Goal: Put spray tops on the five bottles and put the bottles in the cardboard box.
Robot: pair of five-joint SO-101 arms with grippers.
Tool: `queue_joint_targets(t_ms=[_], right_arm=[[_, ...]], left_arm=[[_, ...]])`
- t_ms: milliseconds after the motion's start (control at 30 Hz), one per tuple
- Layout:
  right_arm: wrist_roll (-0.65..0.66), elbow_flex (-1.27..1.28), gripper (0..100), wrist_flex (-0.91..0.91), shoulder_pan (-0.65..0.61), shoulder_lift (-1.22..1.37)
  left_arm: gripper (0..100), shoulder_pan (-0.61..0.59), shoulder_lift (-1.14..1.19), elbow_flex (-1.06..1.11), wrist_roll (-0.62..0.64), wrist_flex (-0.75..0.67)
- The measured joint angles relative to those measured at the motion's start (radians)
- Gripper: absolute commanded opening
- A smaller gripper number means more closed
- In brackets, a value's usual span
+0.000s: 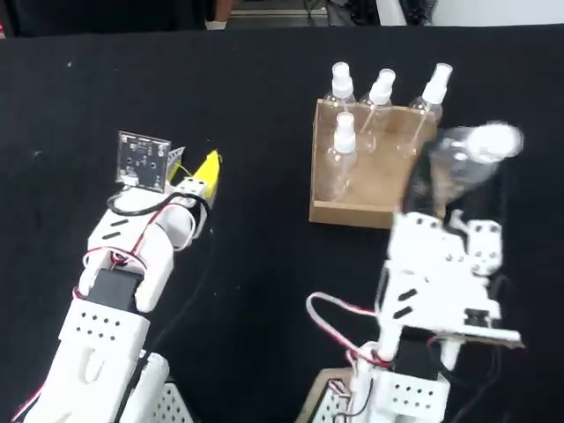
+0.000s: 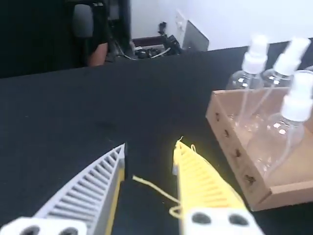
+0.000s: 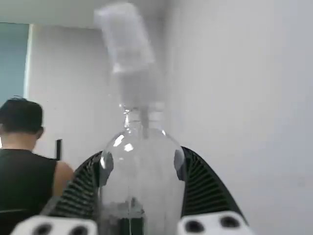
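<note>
- Black cloth-covered table [image 1: 264,123]: lies under both pincers and carries the box.
- White right arm, black ribbed right pincer [image 1: 454,167] [image 3: 142,161]: pinching the belly of a clear plastic bottle, one finger pressed on each side.
- White left arm, left pincer [image 1: 192,163] [image 2: 149,149] with one yellow and one grey ribbed finger: part open with nothing between the fingers, low over bare cloth. A loose yellow thread trails from the yellow finger.
- Shallow brown cardboard box [image 1: 352,214] [image 2: 234,156]: apart from the left pincer, on its yellow-finger side. Mostly to the left of the right pincer in the high view.
- Four clear bottles with white spray tops [image 1: 342,154] [image 2: 288,127]: upright inside the box, three in a row along the side far from the pincers and one nearer. All clear of both pincers.
- Fifth clear bottle [image 1: 467,154] [image 3: 139,181]: in the right pincer's grip, lifted off the table, neck pointing away from the wrist, over the box edge closest to that arm.
- White spray top [image 1: 493,139] [image 3: 122,39]: seated on the held bottle's neck, beyond the right pincer's fingertips.
</note>
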Motion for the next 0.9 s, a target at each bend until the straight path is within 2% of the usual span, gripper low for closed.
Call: queue_joint_targets(t_ms=[167, 367, 500, 733, 900], right_arm=[[0.035, -0.003, 1.1, 0.051, -0.173, 0.000], [0.098, -0.003, 1.1, 0.069, -0.195, 0.000], [0.126, -0.003, 1.1, 0.161, -0.193, 0.000], [0.135, -0.003, 1.1, 0.411, -0.164, 0.000], [0.133, -0.003, 1.1, 0.457, 0.043, 0.000]], left_arm=[[16, -0.020, 0.000, -0.008, 0.000, 0.000], [16, -0.020, 0.000, -0.008, 0.000, 0.000], [16, -0.020, 0.000, -0.008, 0.000, 0.000], [16, -0.020, 0.000, 0.035, 0.000, 0.000], [16, 0.008, 0.000, 0.074, 0.000, -0.011]])
